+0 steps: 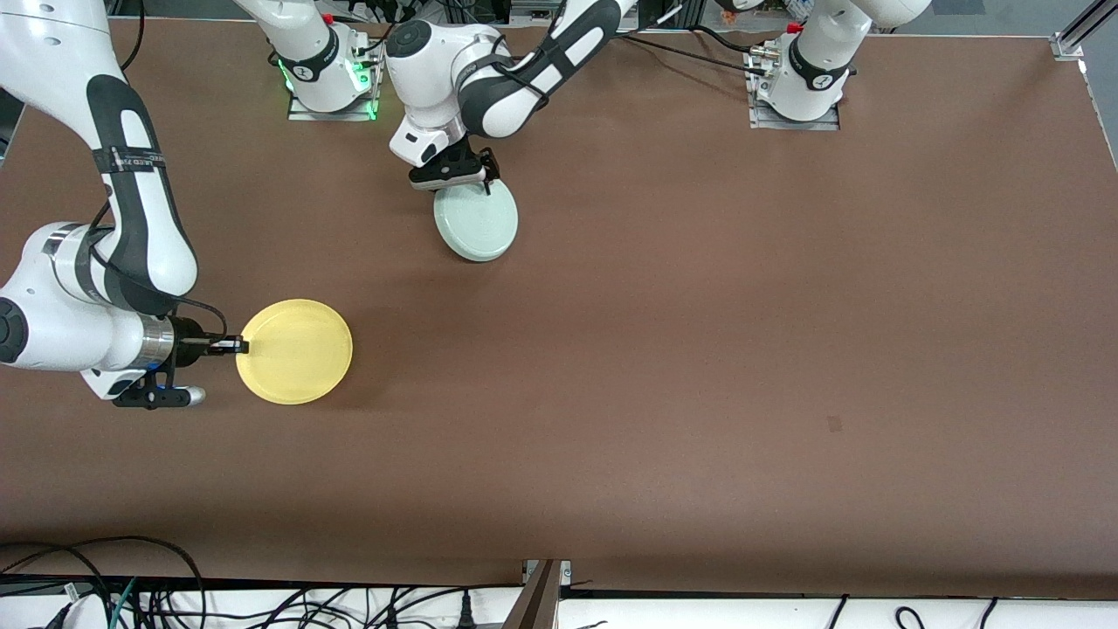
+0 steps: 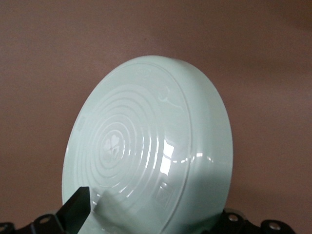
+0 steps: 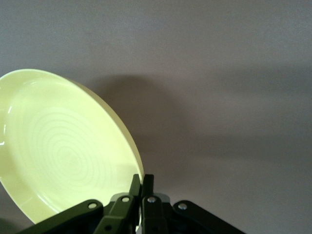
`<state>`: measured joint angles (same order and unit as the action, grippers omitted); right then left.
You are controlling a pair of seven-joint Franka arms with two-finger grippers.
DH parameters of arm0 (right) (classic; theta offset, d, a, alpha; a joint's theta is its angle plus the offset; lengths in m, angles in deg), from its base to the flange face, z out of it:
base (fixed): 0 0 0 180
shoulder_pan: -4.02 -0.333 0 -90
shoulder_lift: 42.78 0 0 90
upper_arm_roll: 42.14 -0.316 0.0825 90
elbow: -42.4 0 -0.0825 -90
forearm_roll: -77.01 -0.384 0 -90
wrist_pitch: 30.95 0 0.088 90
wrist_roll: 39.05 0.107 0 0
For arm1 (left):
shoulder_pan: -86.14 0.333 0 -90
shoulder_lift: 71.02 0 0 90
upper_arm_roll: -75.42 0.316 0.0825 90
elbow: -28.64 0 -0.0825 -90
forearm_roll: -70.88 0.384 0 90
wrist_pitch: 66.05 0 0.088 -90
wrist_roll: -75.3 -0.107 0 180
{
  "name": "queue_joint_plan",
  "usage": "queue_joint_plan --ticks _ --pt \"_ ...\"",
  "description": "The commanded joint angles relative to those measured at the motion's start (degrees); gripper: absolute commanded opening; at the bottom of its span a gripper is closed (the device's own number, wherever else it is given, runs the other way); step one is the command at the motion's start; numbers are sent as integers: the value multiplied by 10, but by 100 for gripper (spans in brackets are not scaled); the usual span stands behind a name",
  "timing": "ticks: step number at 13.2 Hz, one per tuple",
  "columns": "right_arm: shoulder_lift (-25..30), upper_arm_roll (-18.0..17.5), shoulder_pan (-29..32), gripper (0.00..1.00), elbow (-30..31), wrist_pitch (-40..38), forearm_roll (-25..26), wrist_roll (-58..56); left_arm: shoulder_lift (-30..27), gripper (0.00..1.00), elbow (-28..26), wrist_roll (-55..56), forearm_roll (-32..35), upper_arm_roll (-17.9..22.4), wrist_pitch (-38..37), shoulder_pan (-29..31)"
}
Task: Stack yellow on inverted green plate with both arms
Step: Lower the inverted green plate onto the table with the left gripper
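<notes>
While clamped on the yellow plate (image 1: 295, 351) rim, right tool (image 1: 238, 347) sits nearer the camera than the inverted green plate (image 1: 477, 224); left tool (image 1: 467, 179) spread at its rim.

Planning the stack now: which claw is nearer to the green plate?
Left. The left claw is at the green plate, its open fingers around the rim. The right claw is shut on the yellow plate, nearer the front camera, toward the right arm's end.

wide bare brown table (image 1: 699, 349) between the two plates — only the green plate (image 1: 477, 223), upside down with the left gripper (image 1: 476, 175) at its rim, and the yellow plate (image 1: 295, 351) held by the right gripper (image 1: 234, 347) stand in the way.
</notes>
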<state>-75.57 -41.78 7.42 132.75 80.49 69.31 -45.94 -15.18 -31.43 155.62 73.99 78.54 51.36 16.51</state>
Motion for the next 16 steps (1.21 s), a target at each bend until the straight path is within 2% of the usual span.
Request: queue_joint_plan --ticks 1,4,8,13,16 --pt "5 -4 3 0 1 -9 -9 -4 -13 100 -31 7 -13 -3 39 6" --pt "5 -4 3 0 1 -9 -9 -5 -13 100 -38 -2 -11 1 38 18" --pt "4 -4 4 0 1 -9 -9 -6 -24 100 -24 -2 -41 -5 42 58" --pt "4 -4 3 0 2 -10 -9 -4 -26 100 -29 -1 -59 -4 153 107" --pt "7 -4 -18 0 1 -10 -9 11 -35 100 -29 -5 -57 -4 163 148"
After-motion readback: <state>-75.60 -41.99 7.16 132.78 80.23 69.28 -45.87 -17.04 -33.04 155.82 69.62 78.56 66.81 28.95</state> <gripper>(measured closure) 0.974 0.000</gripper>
